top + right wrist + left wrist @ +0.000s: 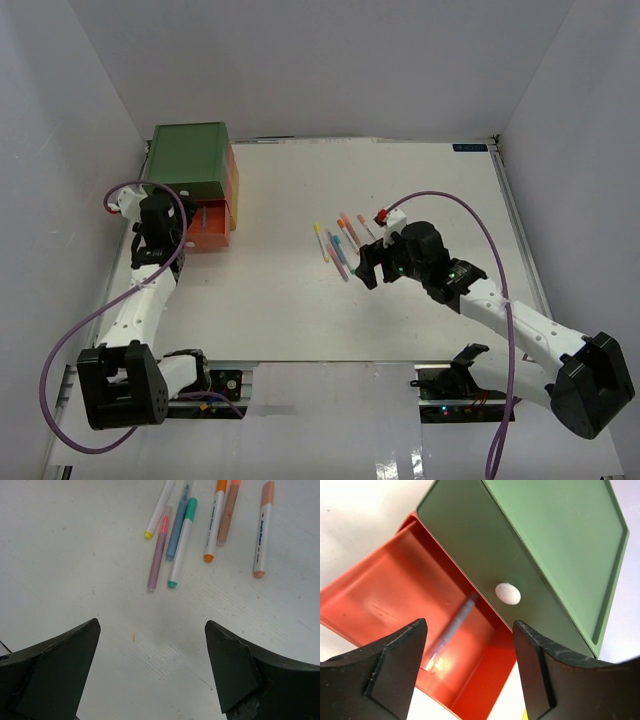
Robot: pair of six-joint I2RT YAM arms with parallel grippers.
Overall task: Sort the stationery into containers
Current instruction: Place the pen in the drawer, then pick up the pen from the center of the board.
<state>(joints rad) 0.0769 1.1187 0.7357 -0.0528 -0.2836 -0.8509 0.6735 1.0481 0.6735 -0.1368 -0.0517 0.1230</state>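
Note:
The containers stand stacked at the back left, with the green top drawer (190, 160) shut and the orange-red middle drawer (212, 228) pulled out. My left gripper (178, 222) hovers open over that drawer (370, 590), holding nothing. A blurred pale pen (455, 625) lies slanted inside it, below the green drawer (555, 540) and its white knob (508, 593). Several stationery pens (338, 243) lie on the table. My right gripper (368, 265) stands open just in front of them. Its wrist view shows a purple pen (159, 550), a green-capped one (182, 542) and an orange-capped one (215, 522) beyond the gripper (152, 645).
White walls close the table (300, 320) in on the left, back and right. A sliver of the yellow bottom drawer (525, 715) shows under the orange-red one. A purple cable (470, 205) loops over the right arm.

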